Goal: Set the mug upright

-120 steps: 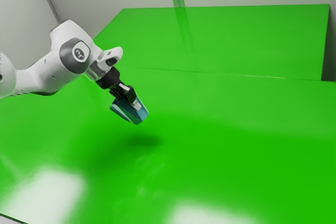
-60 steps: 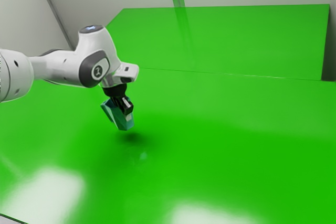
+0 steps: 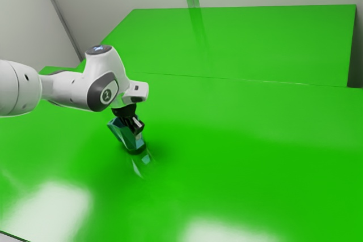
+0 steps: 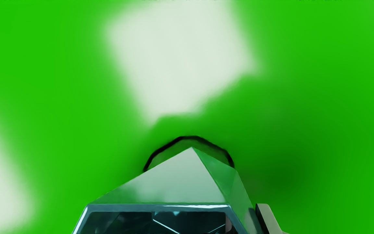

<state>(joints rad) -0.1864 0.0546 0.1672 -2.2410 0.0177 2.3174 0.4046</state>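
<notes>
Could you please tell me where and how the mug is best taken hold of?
I'd grip the mug by its wall just below the rim, from above, one finger inside and one outside, as the hand does. Its mouth faces mostly upward, leaving the rim reachable, and the flat facets should suit the fingers.

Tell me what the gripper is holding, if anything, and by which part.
The mug, by its side wall near the open rim: the gripper has one finger inside, one outside.
</notes>
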